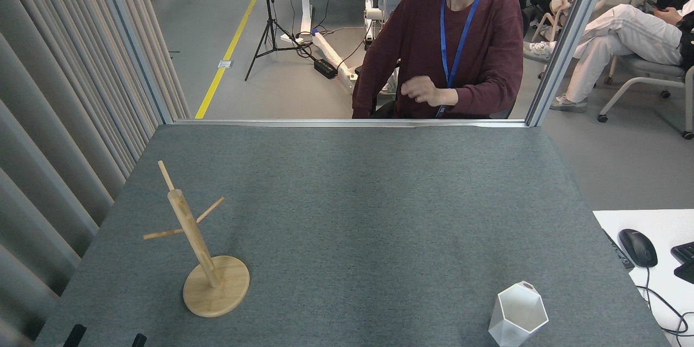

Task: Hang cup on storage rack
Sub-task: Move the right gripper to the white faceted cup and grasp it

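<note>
- A grey felt-covered table (347, 217) fills the view, with a pleated beige curtain (59, 119) along its left side and a metal-framed clear panel (569, 43) at its far edge
- The white faceted cup (518, 315) stands upright near the front right corner of the table, its hexagonal rim open upward and its small tab handle (527, 285) pointing to the far side
- The bamboo storage rack (203, 249) stands on the left part of the table, well apart from the cup; its round base (217, 294) lies flat, the post rises from it and three thin pegs stick out near the top, all bare
- Two small dark tips (76, 334) show at the bottom left edge of the view; whether they belong to the left gripper, and how its jaws stand, cannot be told; the right gripper is out of sight
- Behind the panel sits a person in a maroon sweater (450, 49) with a blue lanyard, one hand (425, 90) raised in a loose fist
- To the right, a white desk (650, 249) carries a black computer mouse (638, 247) and its cable
</note>
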Controlling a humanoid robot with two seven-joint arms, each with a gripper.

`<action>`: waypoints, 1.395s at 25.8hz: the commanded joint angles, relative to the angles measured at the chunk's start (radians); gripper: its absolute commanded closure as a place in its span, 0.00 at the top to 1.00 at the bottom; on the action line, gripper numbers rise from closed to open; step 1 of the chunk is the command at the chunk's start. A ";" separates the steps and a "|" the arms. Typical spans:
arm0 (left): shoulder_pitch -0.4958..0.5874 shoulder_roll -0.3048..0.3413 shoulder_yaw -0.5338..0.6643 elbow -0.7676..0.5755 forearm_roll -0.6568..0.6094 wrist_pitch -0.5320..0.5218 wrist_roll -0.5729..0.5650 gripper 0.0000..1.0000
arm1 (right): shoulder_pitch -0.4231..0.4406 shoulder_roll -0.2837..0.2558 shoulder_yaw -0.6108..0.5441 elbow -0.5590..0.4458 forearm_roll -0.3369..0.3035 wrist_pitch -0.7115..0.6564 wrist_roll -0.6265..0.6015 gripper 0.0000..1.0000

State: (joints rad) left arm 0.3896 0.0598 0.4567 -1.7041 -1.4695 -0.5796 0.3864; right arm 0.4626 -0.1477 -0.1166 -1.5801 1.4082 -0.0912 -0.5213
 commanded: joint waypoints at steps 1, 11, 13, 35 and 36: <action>0.000 0.000 -0.003 0.004 0.000 0.001 0.000 1.00 | -0.002 -0.003 0.000 0.000 0.000 -0.001 -0.002 0.98; 0.000 0.000 -0.012 0.024 -0.005 0.040 -0.001 1.00 | -0.162 -0.019 0.003 0.098 0.005 0.004 0.061 0.98; 0.000 -0.002 -0.010 0.024 -0.003 0.040 -0.001 1.00 | -0.190 -0.024 0.008 0.115 0.006 0.004 0.066 0.98; 0.000 0.000 -0.001 0.023 0.000 0.032 0.000 1.00 | -0.256 -0.026 0.040 0.189 0.034 0.005 0.069 0.99; 0.000 0.000 -0.001 0.023 0.000 0.032 0.000 1.00 | -0.257 -0.024 0.044 0.189 0.034 0.005 0.069 0.98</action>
State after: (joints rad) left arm 0.3896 0.0598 0.4552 -1.6805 -1.4696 -0.5458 0.3864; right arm 0.2108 -0.1754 -0.0772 -1.3926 1.4418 -0.0872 -0.4480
